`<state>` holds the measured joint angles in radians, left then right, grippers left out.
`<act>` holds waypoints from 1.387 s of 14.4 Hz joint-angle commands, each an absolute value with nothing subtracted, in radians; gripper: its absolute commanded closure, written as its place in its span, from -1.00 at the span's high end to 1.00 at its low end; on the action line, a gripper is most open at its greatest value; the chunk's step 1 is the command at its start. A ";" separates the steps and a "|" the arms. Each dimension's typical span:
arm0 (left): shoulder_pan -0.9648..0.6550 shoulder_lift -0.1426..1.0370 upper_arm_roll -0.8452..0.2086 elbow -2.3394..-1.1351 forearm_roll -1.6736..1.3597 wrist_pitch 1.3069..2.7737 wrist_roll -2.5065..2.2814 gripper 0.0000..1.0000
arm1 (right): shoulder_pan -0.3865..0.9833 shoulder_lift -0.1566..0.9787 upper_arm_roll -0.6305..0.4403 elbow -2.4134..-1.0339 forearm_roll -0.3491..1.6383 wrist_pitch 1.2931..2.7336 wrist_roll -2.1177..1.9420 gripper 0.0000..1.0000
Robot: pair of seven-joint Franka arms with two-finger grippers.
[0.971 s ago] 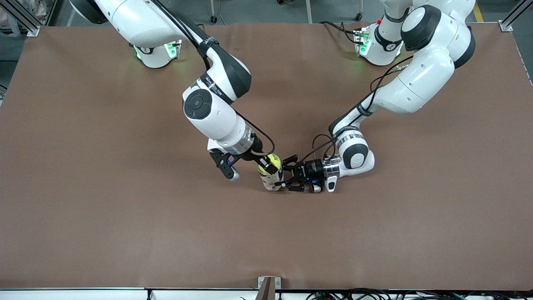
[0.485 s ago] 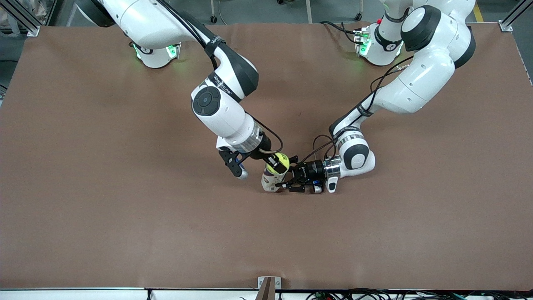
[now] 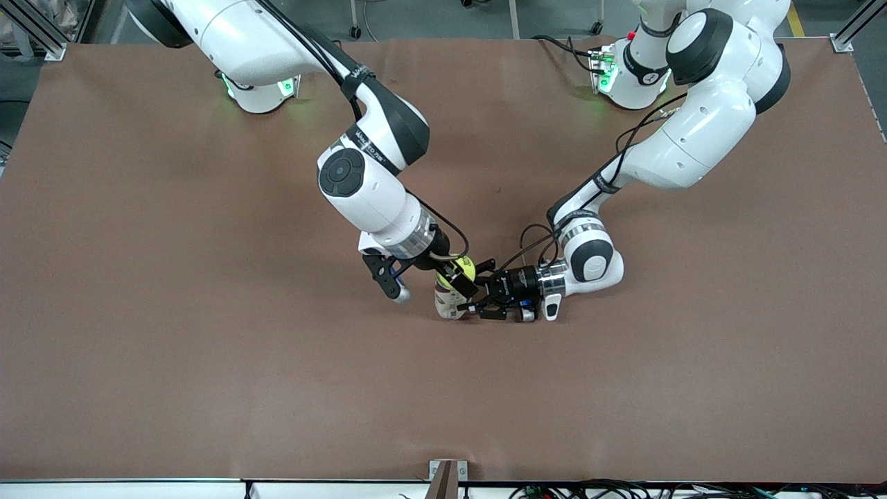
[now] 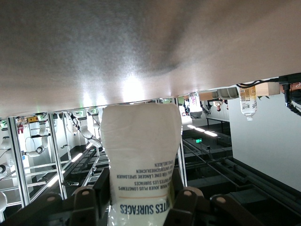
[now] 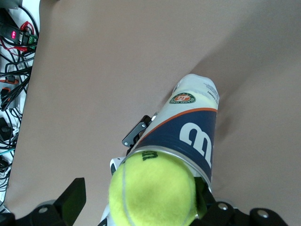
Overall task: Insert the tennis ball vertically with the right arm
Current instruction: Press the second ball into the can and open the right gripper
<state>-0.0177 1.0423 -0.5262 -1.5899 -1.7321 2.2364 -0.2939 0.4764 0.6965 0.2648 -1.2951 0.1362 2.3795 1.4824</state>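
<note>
- Tennis ball can (image 3: 449,299) is held tilted mid-table, mouth at 12 o'clock.
- Left gripper (image 3: 479,299) is clamped on the can's side, low to the table.
- Tennis ball (image 5: 153,189) sits at the can's mouth.
- Right gripper (image 3: 459,276) is over the can; its fingers are parted.
</note>
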 commanded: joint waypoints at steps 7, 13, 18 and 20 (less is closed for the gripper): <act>-0.041 1.088 -0.506 -1.545 -1.738 2.235 -0.259 -0.30 | 0.472 0.701 0.250 -1.180 0.133 2.237 1.497 1.00; -0.041 1.088 -0.506 -1.545 -1.738 2.235 -0.259 -0.30 | 0.472 0.695 0.250 -1.155 0.132 2.174 1.497 1.00; -0.058 1.115 -0.500 -1.513 -1.736 2.235 -0.258 -0.29 | 0.385 0.690 0.239 -1.154 0.133 2.077 1.358 1.00; -0.092 1.124 -0.454 -1.494 -1.746 2.235 -0.259 -0.29 | 0.321 0.684 0.238 -1.155 0.127 2.005 1.225 1.00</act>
